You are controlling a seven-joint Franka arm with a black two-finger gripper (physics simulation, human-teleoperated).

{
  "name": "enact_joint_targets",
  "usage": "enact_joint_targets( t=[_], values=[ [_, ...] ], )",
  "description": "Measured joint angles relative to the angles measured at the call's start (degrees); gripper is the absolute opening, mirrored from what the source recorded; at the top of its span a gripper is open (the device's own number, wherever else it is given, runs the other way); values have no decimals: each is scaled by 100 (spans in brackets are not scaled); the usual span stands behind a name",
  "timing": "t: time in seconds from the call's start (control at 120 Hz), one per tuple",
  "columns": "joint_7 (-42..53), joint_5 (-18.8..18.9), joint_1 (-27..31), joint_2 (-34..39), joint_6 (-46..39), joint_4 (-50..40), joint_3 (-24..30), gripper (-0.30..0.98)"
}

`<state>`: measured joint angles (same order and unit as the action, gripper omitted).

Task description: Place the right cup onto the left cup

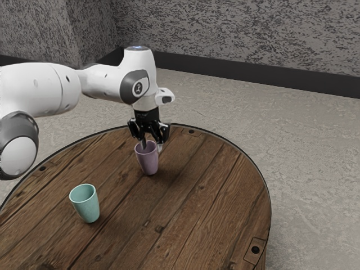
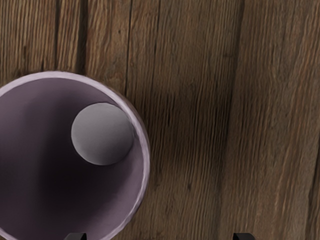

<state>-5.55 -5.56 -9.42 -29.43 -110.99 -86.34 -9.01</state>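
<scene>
1. My pincer (image 1: 152, 147) stands wide at the purple cup (image 1: 148, 163) (astride its wall, I judge).
2. That cup is upright on the table (image 1: 197, 194), apart from the teal cup (image 1: 88, 208).
3. Reach nearly done; grip, lift, stacking remain.

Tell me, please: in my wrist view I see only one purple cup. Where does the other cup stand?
Observer: The teal cup stands on the table, to the exterior view's left of the purple cup and nearer that view's camera.
Operator: Thank you. And how do the fingers stand at the purple cup?
Observer: The fingers are apart and straddle its rim: one comes down into the cup's mouth, the other is outside the wall.
</scene>
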Motion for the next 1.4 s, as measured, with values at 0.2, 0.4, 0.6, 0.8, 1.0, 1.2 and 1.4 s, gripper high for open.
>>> enact_joint_targets(
  t=[0.2, 0.4, 0.6, 0.8, 1.0, 1.2, 1.4],
  values=[
    [151, -31, 170, -388, -199, 352, 94, 32],
    [277, -38, 357, -736, -298, 564, 236, 29],
    [367, -84, 437, -822, -368, 572, 290, 15],
    [432, -97, 440, -825, -399, 572, 295, -2],
    [473, -111, 387, -728, -442, 530, 274, -7],
    [471, -108, 176, 407, -633, -775, 208, -9],
    [279, 208, -91, 1913, -757, -2146, 138, -9]
  ],
)
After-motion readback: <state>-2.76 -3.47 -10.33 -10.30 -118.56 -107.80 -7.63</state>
